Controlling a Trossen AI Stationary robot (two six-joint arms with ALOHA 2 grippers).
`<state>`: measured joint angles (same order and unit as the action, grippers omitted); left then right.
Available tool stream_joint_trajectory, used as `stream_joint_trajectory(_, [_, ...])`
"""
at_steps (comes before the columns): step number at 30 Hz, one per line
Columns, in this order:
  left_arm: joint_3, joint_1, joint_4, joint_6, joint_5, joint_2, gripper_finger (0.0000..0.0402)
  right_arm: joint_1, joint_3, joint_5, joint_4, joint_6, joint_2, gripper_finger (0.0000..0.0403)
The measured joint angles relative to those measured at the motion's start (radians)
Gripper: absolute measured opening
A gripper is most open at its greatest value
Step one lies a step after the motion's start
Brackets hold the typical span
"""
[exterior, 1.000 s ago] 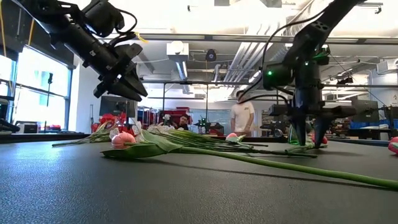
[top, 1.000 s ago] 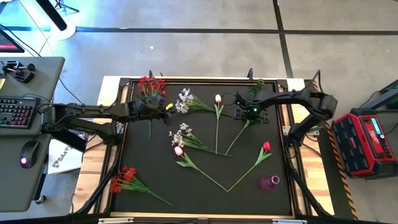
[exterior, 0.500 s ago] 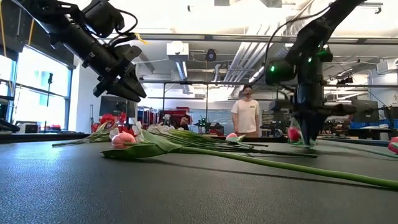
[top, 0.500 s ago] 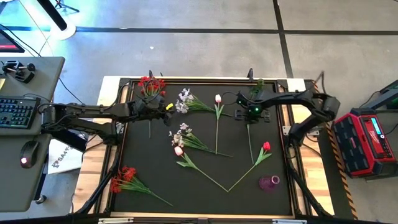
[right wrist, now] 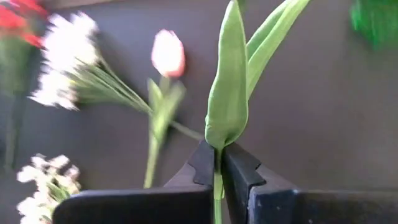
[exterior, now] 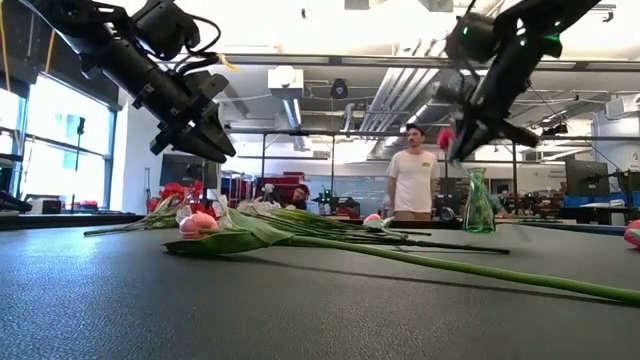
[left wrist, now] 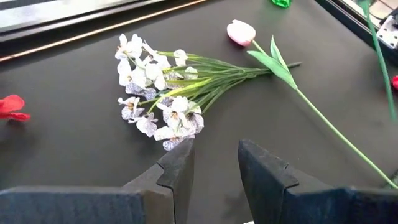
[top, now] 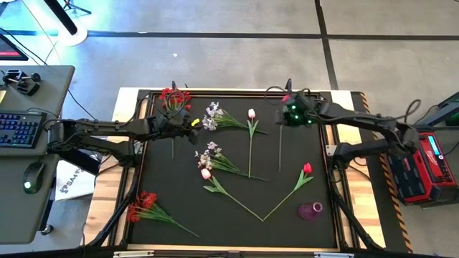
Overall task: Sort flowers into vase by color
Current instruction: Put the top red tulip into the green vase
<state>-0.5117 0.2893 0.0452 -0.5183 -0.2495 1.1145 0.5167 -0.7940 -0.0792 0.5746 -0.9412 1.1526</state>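
Observation:
My right gripper [top: 286, 109] [exterior: 462, 140] hangs above the mat's far right, shut on a red tulip [exterior: 445, 138]. The tulip's stem [top: 280, 147] trails toward the near edge. My left gripper [top: 188, 123] [left wrist: 214, 168] hovers open at the far left, just short of a white-lavender sprig [left wrist: 155, 102], with nothing between its fingers. On the mat lie a pink tulip [top: 252, 114], another pink tulip [top: 206, 173], a red tulip [top: 307, 169], a second sprig [top: 209, 156] and two red bunches [top: 174, 98] [top: 143, 206]. A green vase [exterior: 478, 200] stands at the far right. My right gripper pinches the tulip's green stem [right wrist: 217, 157] between its two fingers [right wrist: 203, 163], right at the base of a long leaf [right wrist: 227, 93]. The fingers slant down from above and lie across the stem. The blossom end is lifted clear; whether the stem's far tip touches the mat, I cannot tell.
A small purple vase [top: 310, 210] stands near the mat's near right corner. A raised frame [top: 237, 92] rims the black mat. A desk with keyboard and mouse [top: 21, 129] is at the left, a red case [top: 423, 168] at the right. A person [exterior: 412, 180] stands beyond the table.
My right gripper has shut on the tulip's stem down on the mat, then risen and swung toward the far edge, tipping as it went. The tulip's blossom end has come up off the mat and its stem, which lay slanting, now runs straight toward the near edge.

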Motion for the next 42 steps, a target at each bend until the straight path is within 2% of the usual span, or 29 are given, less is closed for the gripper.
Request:
stream_joint_trajectory(7, [0.0, 0.0, -0.02, 0.076, -0.004, 0.0, 0.0113, 0.0, -0.002, -0.188, -0.275, 0.317, -0.105, 0.0001])
stream_joint_trajectory(12, [0.0, 0.0, -0.022, 0.064, -0.004, 0.0, 0.0113, 0.001, -0.002, -0.367, -0.378, 0.527, -0.15, 0.0001])
stream_joint_trajectory(15, [0.0, 0.0, -0.022, 0.044, -0.004, 0.0, 0.0113, 0.001, -0.002, -0.474, -0.434, 0.594, -0.164, 0.0001])
stream_joint_trajectory(19, [0.0, 0.0, -0.022, 0.006, -0.004, 0.0, 0.0113, 0.004, -0.002, -0.565, -0.549, 0.678, -0.178, 0.0])
stream_joint_trajectory(23, [0.0, 0.0, -0.021, -0.004, 0.002, 0.0, 0.0113, 0.035, -0.003, -0.614, -0.624, 0.726, -0.204, 0.0])
stream_joint_trajectory(27, [0.0, 0.0, -0.021, -0.015, 0.003, 0.0, 0.0113, 0.089, -0.003, -0.675, -0.623, 0.74, -0.236, 0.0])
stream_joint_trajectory(33, [0.0, 0.0, -0.021, -0.028, 0.004, 0.0, 0.0113, 0.165, -0.003, -0.666, -0.619, 0.751, -0.266, 0.0])
stream_joint_trajectory(42, [0.0, 0.0, -0.021, -0.033, 0.003, 0.0, 0.0113, 0.209, -0.003, -0.646, -0.612, 0.791, -0.268, 0.0])
